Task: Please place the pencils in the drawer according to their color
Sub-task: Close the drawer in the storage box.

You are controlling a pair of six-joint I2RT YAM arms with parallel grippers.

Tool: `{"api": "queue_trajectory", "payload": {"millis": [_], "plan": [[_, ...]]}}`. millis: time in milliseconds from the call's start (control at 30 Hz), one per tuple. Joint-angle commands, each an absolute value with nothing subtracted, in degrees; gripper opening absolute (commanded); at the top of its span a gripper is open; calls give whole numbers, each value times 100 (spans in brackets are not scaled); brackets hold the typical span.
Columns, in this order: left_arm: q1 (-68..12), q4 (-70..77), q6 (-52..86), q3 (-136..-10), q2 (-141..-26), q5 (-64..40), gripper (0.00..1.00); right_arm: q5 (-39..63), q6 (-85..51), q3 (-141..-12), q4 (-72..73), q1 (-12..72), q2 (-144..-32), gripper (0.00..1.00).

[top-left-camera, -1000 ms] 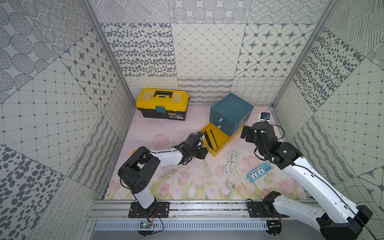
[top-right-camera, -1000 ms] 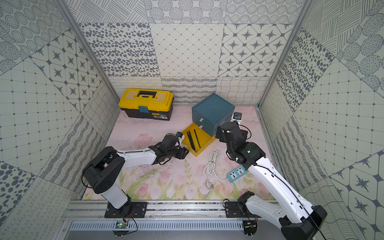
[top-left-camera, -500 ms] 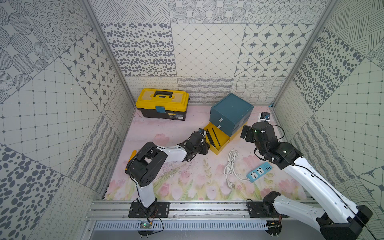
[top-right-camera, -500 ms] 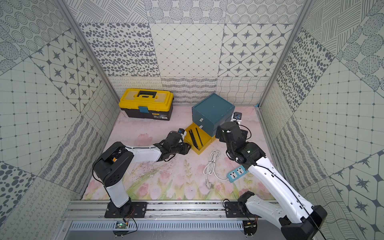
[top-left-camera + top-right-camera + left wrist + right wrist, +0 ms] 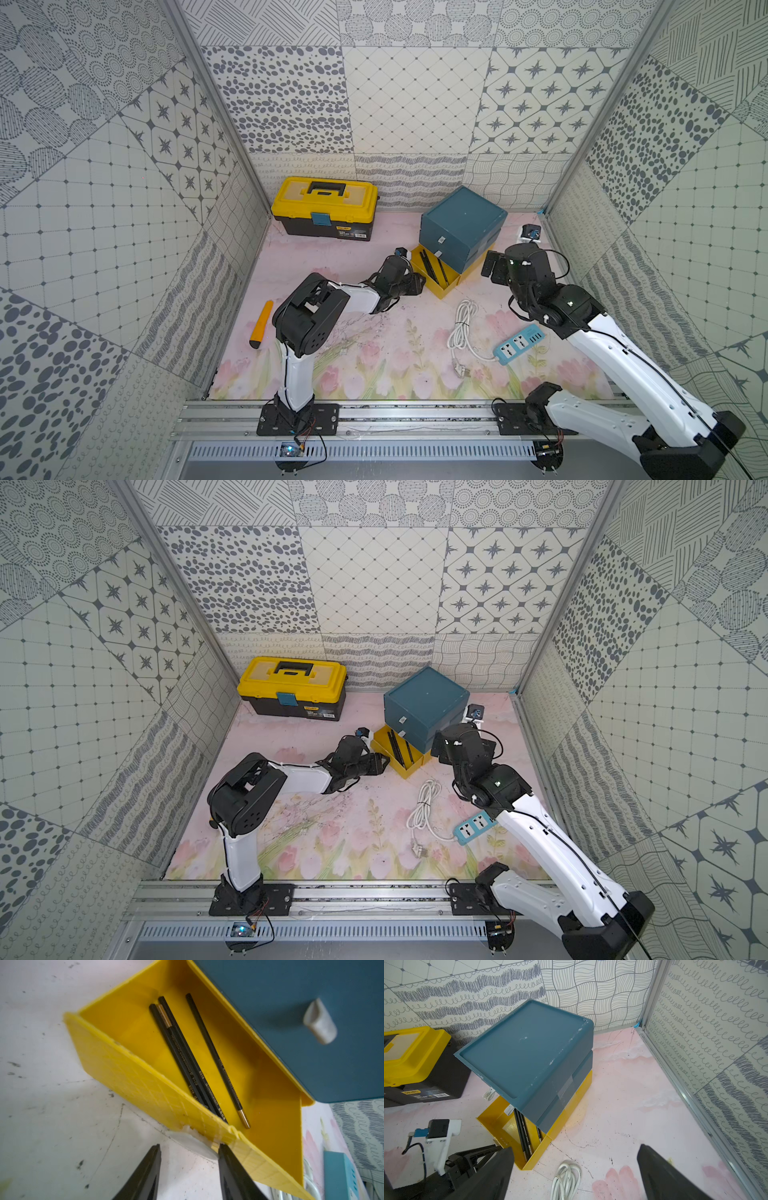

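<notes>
Left gripper (image 5: 189, 1147): fingers (image 5: 145, 1176) parted about halfway, one on each side of the white tab (image 5: 193, 1142) on the front of the yellow drawer (image 5: 145, 1084). One fingertip touches the drawer front at the tab's end. The other sits just beside the tab, and I cannot tell whether it presses. Nothing is lifted.

Right gripper (image 5: 575, 1147): fingers (image 5: 496, 1174) spread wide and empty, hovering over the floor (image 5: 623, 1105) beside the chest (image 5: 461, 216), between it and the right wall.

Pencils (image 5: 187, 1059): black ones lie in the yellow drawer, which stands drawn out from the bottom of the chest. There is a tight bundle, and one single pencil lies apart, nearer the chest body. All lie lengthwise, at a slight angle to the drawer front. The two teal drawers above sit closed flush.

Edges and room:
- The chest stands at an angle to the walls, near the back right corner.
- The floor ahead of the drawer front, on the left arm's side, is bare.
- White cable (image 5: 461, 328) lies near the drawer's front corner, not touching it.
- Power strip (image 5: 519, 345) lies beyond the cable, beside the right arm.
- Toolbox (image 5: 324, 208) sits against the back wall, well apart from the chest.
- Orange stick (image 5: 262, 324) lies by the left wall, near the left arm's elbow.
</notes>
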State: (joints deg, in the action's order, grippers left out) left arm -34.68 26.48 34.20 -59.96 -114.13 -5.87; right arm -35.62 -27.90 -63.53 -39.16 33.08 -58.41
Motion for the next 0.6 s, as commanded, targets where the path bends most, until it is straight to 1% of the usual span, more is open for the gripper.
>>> {"api": "queue_trajectory", "payload": {"millis": [0,567], "plan": [[-3404,3432,4136,-6315,-11672,-757,49,-3576,-2751,-6311,-3707,3291,-5724,99],[-3413,3649,4788,-7070,-12313,-914,46,-3524,-2742,-6320,-3709,3291,-5743,99]]}}
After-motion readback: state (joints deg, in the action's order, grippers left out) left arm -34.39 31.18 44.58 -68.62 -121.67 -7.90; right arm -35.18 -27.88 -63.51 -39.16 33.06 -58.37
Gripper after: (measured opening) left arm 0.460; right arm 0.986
